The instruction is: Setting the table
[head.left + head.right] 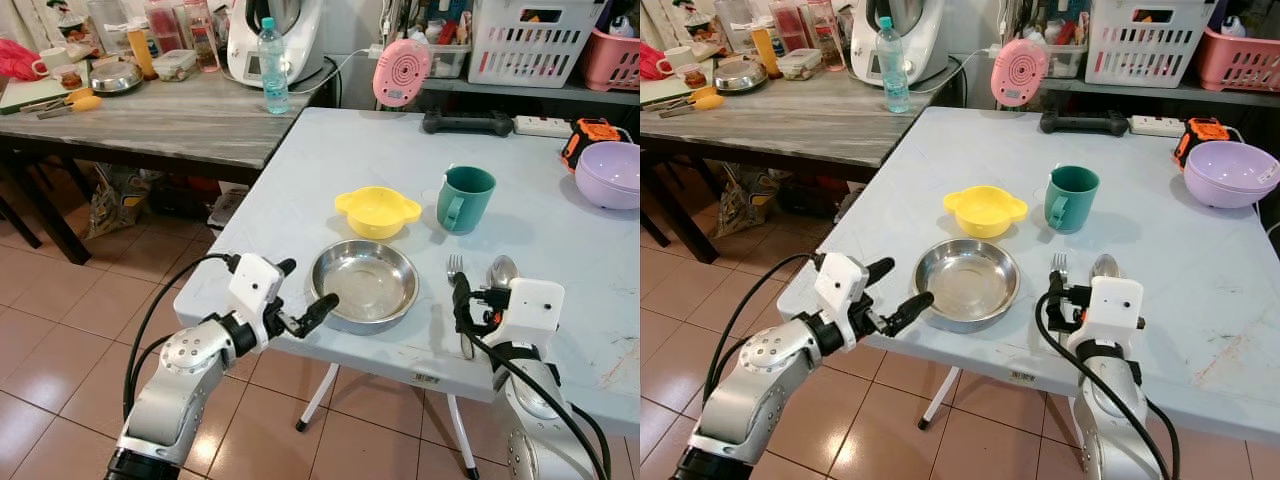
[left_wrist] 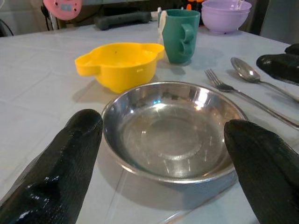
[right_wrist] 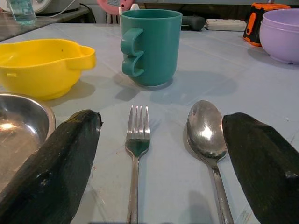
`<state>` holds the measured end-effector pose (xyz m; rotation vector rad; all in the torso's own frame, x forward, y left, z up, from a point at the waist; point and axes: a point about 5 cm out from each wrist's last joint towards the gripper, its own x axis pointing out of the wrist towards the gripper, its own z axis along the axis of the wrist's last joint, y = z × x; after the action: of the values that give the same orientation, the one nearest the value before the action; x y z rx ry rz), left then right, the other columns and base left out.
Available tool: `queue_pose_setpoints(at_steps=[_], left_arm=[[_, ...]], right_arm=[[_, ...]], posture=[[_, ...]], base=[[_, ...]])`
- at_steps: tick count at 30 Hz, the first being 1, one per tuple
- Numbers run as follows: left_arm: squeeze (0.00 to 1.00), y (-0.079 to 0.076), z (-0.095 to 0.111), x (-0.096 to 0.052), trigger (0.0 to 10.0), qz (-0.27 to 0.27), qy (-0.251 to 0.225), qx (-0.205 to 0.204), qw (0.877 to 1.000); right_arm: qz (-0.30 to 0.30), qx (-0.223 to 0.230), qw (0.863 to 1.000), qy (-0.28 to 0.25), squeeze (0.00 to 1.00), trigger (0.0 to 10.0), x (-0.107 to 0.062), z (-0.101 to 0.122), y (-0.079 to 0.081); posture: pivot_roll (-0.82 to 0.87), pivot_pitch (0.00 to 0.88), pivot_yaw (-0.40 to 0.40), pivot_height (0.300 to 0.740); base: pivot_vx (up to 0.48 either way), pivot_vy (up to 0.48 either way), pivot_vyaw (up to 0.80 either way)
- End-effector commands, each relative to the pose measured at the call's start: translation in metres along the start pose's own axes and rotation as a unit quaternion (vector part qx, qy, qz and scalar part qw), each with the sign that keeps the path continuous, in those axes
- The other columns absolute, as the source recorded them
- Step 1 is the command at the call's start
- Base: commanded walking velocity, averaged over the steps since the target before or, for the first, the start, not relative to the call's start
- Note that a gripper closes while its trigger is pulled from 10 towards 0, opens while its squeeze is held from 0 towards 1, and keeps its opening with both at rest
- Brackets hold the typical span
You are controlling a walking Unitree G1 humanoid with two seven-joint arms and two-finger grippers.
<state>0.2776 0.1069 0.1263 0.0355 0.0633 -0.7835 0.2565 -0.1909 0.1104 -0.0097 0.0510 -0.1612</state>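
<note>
- While both pairs of jaws stand wide apart and hold nothing, the right gripper [image 3: 159,158] straddles the fork [image 3: 136,140] and the spoon [image 3: 205,135], which lie side by side between its fingers; the left gripper [image 2: 163,158] frames the near rim of the steel bowl [image 2: 173,130], one finger at each side, neither touching it.
- Beyond the steel bowl stands the yellow bowl [image 1: 377,211], and just beside that the green mug [image 1: 464,198], upright with its handle toward the robot; a purple bowl [image 1: 610,173] sits well apart at the far right of the white table [image 1: 340,150].
- The place setting looks largely laid: bowl at the near edge, cutlery to its right, mug behind; the step in hand seems to be a final straightening of the cutlery or bowl.
- Any next pinch would call for care; the right fingers span both fork and spoon, so closing would gather the two together.
</note>
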Motion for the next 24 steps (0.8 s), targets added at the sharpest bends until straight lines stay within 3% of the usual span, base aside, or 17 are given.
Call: queue_pose_setpoints(at_steps=[1, 11, 15, 20, 24], left_arm=[[0.0, 0.001, 0.005, 0.0, 10.0, -0.006, 0.0, 0.012, 1.0], [0.0, -0.002, 0.002, 0.002, 10.0, -0.011, 0.002, 0.013, 1.0], [0.0, -0.004, 0.001, 0.002, 10.0, -0.012, 0.004, 0.013, 1.0], [0.0, -0.006, 0.001, 0.002, 10.0, -0.016, 0.007, 0.012, 1.0], [0.0, -0.006, -0.001, 0.0, 10.0, -0.027, 0.014, 0.016, 0.999]], right_arm=[[0.004, 0.004, 1.0, -0.007, 0.0, 10.0, 0.003, 0.005, 0.003], [0.021, 0.021, 0.999, -0.019, 0.0, 10.0, 0.006, 0.011, 0.005], [0.056, 0.03, 0.998, -0.02, 0.0, 10.0, 0.004, 0.013, 0.015], [0.129, 0.063, 0.99, 0.004, 0.0, 10.0, 0.0, 0.009, 0.04], [0.143, 0.081, 0.986, 0.022, 0.0, 10.0, 0.0, 0.006, 0.046]], posture=[[-0.1, 0.015, 0.058, 0.74], [-0.1, 0.015, 0.058, 0.74], [-0.1, 0.016, 0.056, 0.74], [-0.1, 0.015, 0.051, 0.74], [-0.1, 0.015, 0.048, 0.74]], base=[[0.0, 0.0, 0.0], [0.0, 0.0, 0.0], [0.0, 0.0, 0.0], [0.0, 0.0, 0.0], [0.0, 0.0, 0.0]])
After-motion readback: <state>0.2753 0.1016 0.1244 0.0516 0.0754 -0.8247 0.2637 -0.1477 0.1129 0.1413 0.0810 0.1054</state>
